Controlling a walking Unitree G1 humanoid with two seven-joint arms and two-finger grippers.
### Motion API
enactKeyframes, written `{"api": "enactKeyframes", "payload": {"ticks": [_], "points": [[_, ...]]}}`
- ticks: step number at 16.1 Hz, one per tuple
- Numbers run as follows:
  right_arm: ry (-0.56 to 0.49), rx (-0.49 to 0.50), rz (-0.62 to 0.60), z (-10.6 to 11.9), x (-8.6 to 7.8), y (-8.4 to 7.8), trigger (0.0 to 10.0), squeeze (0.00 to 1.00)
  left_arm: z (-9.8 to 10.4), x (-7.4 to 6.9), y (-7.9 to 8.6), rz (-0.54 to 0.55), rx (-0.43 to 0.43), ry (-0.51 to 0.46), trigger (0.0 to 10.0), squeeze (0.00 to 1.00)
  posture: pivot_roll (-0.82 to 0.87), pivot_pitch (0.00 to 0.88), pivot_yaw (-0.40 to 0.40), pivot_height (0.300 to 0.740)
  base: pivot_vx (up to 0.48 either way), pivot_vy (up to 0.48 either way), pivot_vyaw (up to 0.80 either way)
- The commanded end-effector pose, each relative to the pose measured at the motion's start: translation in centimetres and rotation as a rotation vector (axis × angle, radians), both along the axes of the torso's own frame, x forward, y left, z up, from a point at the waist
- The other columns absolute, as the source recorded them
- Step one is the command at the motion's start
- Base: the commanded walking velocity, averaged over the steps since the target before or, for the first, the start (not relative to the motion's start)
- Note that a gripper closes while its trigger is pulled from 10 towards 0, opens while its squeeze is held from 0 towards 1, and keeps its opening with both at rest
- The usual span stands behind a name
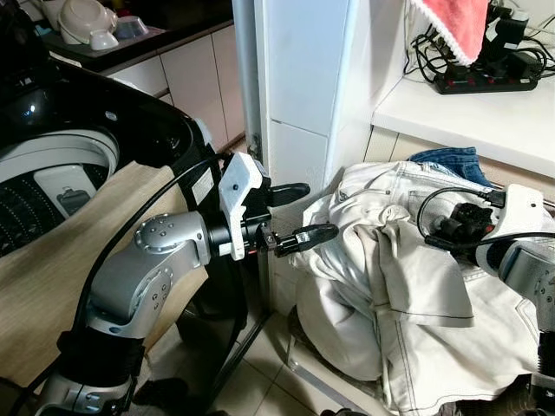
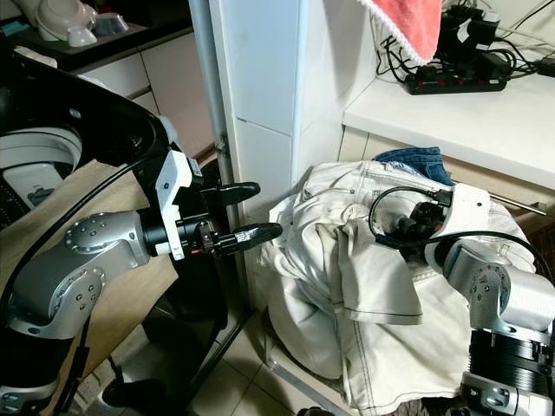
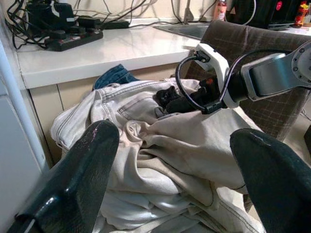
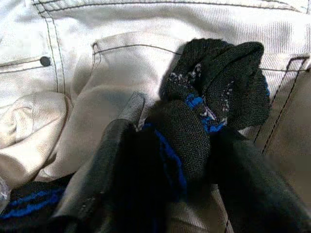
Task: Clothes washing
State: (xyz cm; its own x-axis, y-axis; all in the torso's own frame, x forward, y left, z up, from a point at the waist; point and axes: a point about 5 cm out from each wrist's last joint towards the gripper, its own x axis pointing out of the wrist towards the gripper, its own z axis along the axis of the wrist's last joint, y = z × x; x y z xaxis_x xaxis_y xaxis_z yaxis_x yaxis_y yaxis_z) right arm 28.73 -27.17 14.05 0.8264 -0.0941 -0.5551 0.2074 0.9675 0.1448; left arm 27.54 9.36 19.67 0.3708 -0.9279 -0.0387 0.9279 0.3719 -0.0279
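Beside the white pillar (image 1: 303, 78), a heap of pale clothes (image 1: 416, 286) sits piled on a chair whose metal frame shows low against the tiled floor (image 1: 260, 381). No brand, label or writing can be read on any of it; the only marks are dark stitching, a rivet and pocket seams on the cream jeans (image 4: 146, 63) at the top of the heap. A blue denim piece (image 1: 447, 160) pokes out behind them.

The right gripper (image 4: 165, 145) rests on top of the heap, its fingers clamped on a black sock (image 4: 214, 92) with blue and white pattern, which lies bunched against a jeans pocket. The left gripper (image 1: 299, 212) hangs in the air between the pillar and the heap, fingers spread wide apart and holding nothing, close to the clothes but not touching them.

To the robot's left stands a top-loading washer (image 1: 61, 173) with its dark lid up and drum open; a beige cloth (image 1: 52, 269) drapes over its front. Behind the heap runs a white counter (image 1: 468, 113) carrying a black power strip (image 1: 486, 82) and a tangle of cables, with a pink towel (image 1: 451, 26) hanging above it. Farther back on the left, white dishes (image 1: 87, 22) sit on a dark worktop over pale cabinets. A brown checked chair back (image 3: 272, 102) stands behind the right arm.
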Motion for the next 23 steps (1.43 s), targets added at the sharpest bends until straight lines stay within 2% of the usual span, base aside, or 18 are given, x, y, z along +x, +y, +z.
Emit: {"api": "enactKeyframes", "payload": {"ticks": [1,6,8,10,12,14,16,17,18,19,20,23], "points": [[0.023,0.0,0.023,-0.2,-0.1,0.4,0.0,0.0,0.2,-0.1,0.1,-0.004,0.009,-0.008,10.0,0.0,-0.09,0.0,0.025,0.74,0.0,0.0,0.0],[0.012,-0.002,0.024,0.3,-0.3,0.4,0.0,0.0,0.3,-0.1,0.2,-0.007,0.014,0.001,10.0,0.0,-0.09,0.0,0.027,0.74,0.0,0.0,0.0],[-0.053,0.028,0.017,1.3,-0.2,0.3,0.0,0.0,0.6,0.1,0.2,0.014,-0.006,0.017,10.0,0.0,-0.09,0.0,0.032,0.74,0.0,0.0,0.0],[-0.136,0.053,0.011,2.8,0.0,0.1,0.0,0.0,0.8,0.6,0.0,0.062,-0.019,-0.021,10.0,0.0,-0.09,0.0,0.034,0.74,0.0,0.0,0.0],[-0.258,0.051,0.029,5.7,0.0,-0.3,0.0,0.0,1.7,1.3,0.0,0.121,-0.09,-0.06,10.0,0.0,-0.09,0.0,0.033,0.74,0.0,0.0,0.0],[-0.32,0.072,0.063,7.2,-0.1,0.0,0.0,0.0,2.1,1.4,0.0,0.13,-0.103,-0.076,10.0,0.0,-0.09,0.0,0.036,0.74,0.0,0.0,0.0],[-0.442,0.174,0.175,10.1,0.1,1.7,0.0,0.0,3.2,2.0,-0.5,0.147,-0.149,-0.089,10.0,0.0,-0.09,0.0,0.036,0.74,0.0,0.0,0.0],[-0.461,0.196,0.199,10.4,0.2,2.1,0.0,0.0,3.4,2.1,-0.7,0.147,-0.166,-0.082,10.0,0.0,-0.1,0.0,0.041,0.74,0.0,0.0,0.0],[-0.5,0.258,0.276,11.2,0.4,3.5,0.0,0.0,4.0,2.4,-1.8,0.129,-0.207,-0.069,10.0,1.0,-0.1,0.0,0.042,0.74,0.0,0.0,0.0],[-0.514,0.287,0.315,11.5,0.5,4.2,0.0,0.0,4.3,2.4,-2.4,0.118,-0.218,-0.068,10.0,1.0,-0.1,0.0,0.041,0.74,0.0,0.0,0.0],[-0.532,0.352,0.432,12.0,0.7,6.0,0.0,0.0,5.2,2.9,-3.9,0.113,-0.239,-0.1,10.0,1.0,-0.1,0.0,0.039,0.74,0.0,0.0,0.0],[-0.522,0.367,0.542,12.2,0.7,7.9,0.0,0.0,6.3,3.6,-4.9,0.138,-0.329,-0.075,10.0,1.0,-0.1,0.0,0.033,0.74,0.0,0.0,0.0]]}}
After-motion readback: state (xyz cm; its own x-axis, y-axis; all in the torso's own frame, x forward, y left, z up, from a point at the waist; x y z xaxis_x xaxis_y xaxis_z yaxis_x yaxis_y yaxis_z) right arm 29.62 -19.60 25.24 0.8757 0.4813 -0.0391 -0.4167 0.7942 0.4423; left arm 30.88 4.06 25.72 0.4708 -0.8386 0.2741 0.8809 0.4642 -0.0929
